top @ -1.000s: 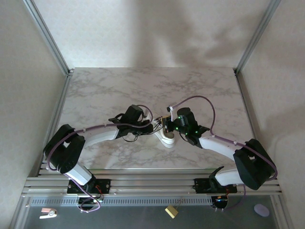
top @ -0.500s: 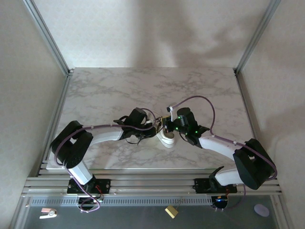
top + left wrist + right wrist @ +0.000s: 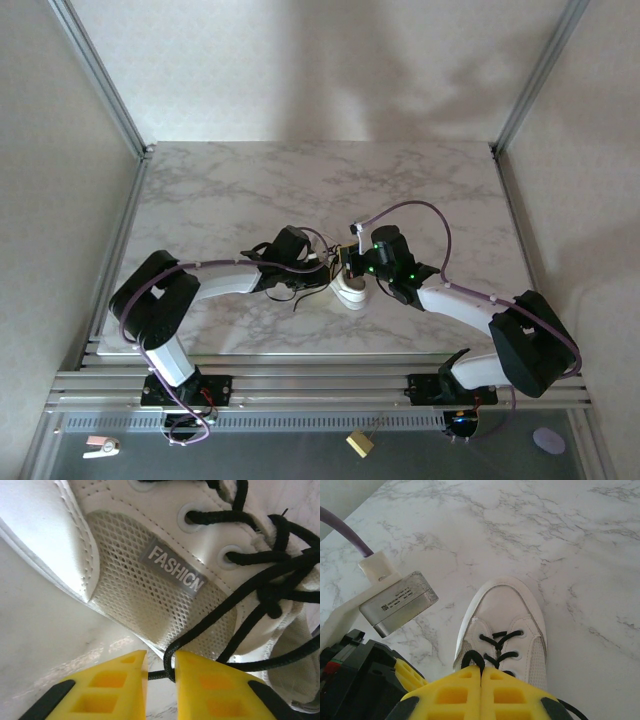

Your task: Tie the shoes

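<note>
The small white shoe [image 3: 350,292] with black laces sits mid-table between both grippers. In the left wrist view its mesh side [image 3: 150,595] is close up. My left gripper [image 3: 160,659] has its yellow fingers parted a little, and a black lace strand [image 3: 176,647] runs loosely through the gap. My right gripper [image 3: 481,672] hovers over the shoe's tongue, toe [image 3: 507,605] pointing away, and is shut on a loop of black lace [image 3: 472,656] that sticks out above its fingertips. From above, the left gripper [image 3: 322,268] and right gripper [image 3: 352,266] nearly meet over the shoe.
The left arm's wrist camera block [image 3: 395,602] and its purple cable sit just left of the shoe. A loose lace end [image 3: 298,296] trails on the marble table [image 3: 250,190] left of the shoe. Frame posts stand at the table's back corners.
The left arm has swung right, closer to the shoe, and its jaws have parted from shut. The loose lace has shifted on the table. The right arm has held still.
</note>
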{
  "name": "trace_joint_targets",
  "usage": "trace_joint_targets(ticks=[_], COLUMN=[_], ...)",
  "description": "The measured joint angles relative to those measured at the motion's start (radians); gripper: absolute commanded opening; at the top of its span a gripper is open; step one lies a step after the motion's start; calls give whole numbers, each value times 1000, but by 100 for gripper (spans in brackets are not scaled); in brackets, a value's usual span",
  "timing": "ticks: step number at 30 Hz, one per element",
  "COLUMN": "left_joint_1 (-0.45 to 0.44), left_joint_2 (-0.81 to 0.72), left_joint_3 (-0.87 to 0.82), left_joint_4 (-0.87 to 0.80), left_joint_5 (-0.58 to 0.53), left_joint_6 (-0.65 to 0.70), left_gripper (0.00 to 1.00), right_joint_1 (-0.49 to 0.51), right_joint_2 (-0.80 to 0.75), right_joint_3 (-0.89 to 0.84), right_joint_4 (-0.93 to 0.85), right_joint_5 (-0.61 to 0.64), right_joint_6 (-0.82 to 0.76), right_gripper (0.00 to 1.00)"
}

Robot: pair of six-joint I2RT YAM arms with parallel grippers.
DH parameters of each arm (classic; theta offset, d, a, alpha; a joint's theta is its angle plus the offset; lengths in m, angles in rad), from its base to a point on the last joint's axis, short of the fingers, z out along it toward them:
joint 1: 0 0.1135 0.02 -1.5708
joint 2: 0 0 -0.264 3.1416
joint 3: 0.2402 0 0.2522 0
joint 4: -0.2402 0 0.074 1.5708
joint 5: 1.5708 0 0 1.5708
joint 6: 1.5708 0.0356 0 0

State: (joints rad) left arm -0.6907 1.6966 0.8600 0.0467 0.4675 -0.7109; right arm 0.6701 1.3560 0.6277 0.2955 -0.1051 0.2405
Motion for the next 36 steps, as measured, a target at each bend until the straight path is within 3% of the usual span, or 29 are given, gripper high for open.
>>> trace_joint_targets(ticks=[6,17,21,31,36], left_joint_1=[18,15,-26,-89,-111], left_joint_2=[-80,-198,-196,-145,-114], left_joint_3=[0,-77,-122,-105,-68], left_joint_4=[-34,-138,-187,-320,-370], left_joint_5=[-33,-119,-154,-298,-368], left_joint_6=[58,190,209,245,253], left_gripper=[47,50,53,46,32], right_joint_1=[0,0,0,0,0], right_joint_2=[1,1,3,6,6], right_joint_3=[1,9,14,16,16], right_joint_4=[-1,-22,-24,-24,-24], right_joint_5=[0,1,1,8,8], right_joint_6=[0,-13,-20,-20,-21], right_gripper=[0,0,0,0,0])
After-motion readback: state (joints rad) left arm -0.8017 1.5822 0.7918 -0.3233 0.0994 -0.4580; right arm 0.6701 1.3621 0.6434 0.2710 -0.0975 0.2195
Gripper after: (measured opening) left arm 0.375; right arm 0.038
